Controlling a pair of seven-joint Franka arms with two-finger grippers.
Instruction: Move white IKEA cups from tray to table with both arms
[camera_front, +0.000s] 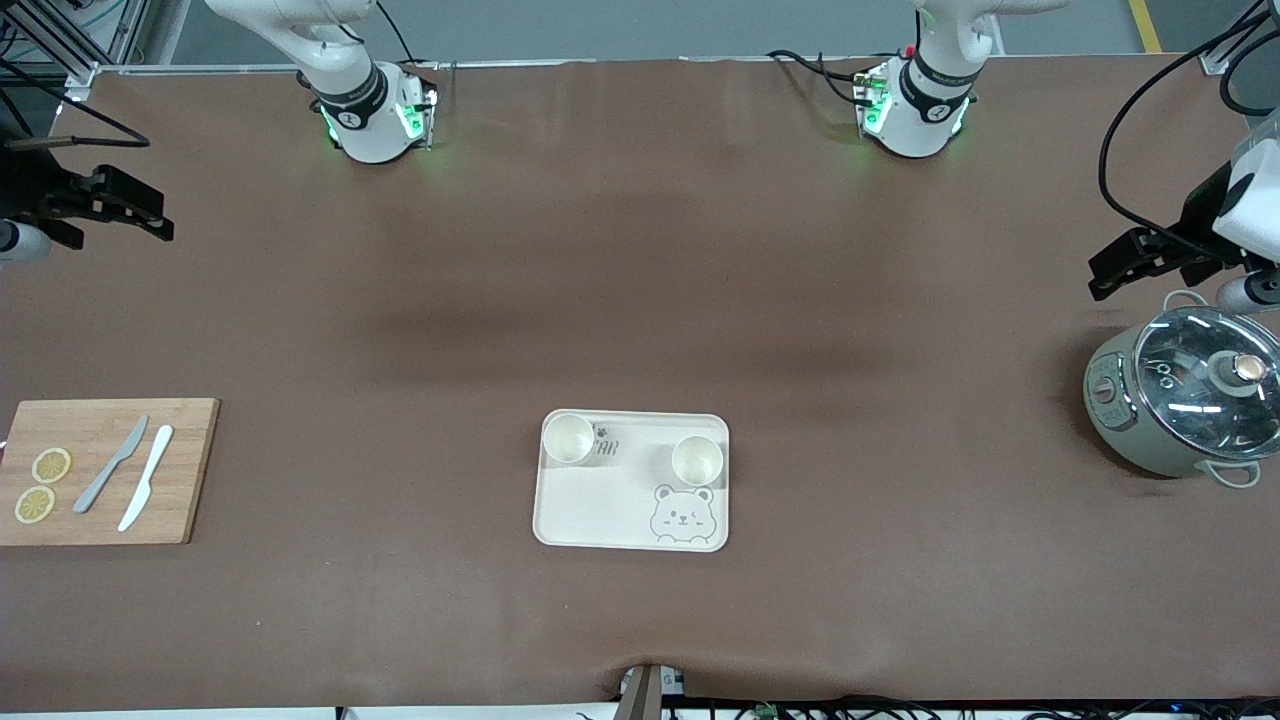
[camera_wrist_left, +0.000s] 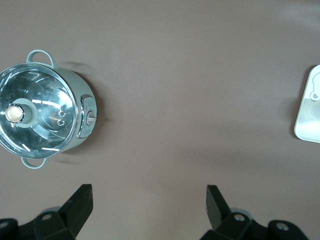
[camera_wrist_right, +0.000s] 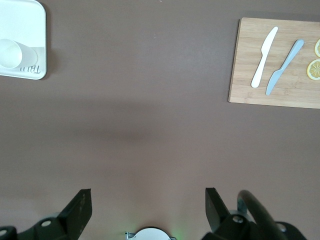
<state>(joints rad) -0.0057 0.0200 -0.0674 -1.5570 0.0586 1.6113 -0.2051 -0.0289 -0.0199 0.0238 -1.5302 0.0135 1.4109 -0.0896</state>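
Both grippers hang open and empty as I read them: left gripper (camera_front: 1135, 266) over bare desk (camera_front: 640, 300) beside the steel pot (camera_front: 1185, 400), right gripper (camera_front: 125, 205) over bare desk toward the cutting board (camera_front: 105, 470). Two white cups (camera_front: 568, 438) (camera_front: 697, 460) stand upright on the bear tray (camera_front: 600, 515), along its edge farther from the front camera.

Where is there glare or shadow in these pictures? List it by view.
Front view: broad dark bands shade the table; green light glows at both arm bases. Left wrist view: bright streaks of glare on the pot's glass lid. Right wrist view: even light, soft shadow beside the bear tray.
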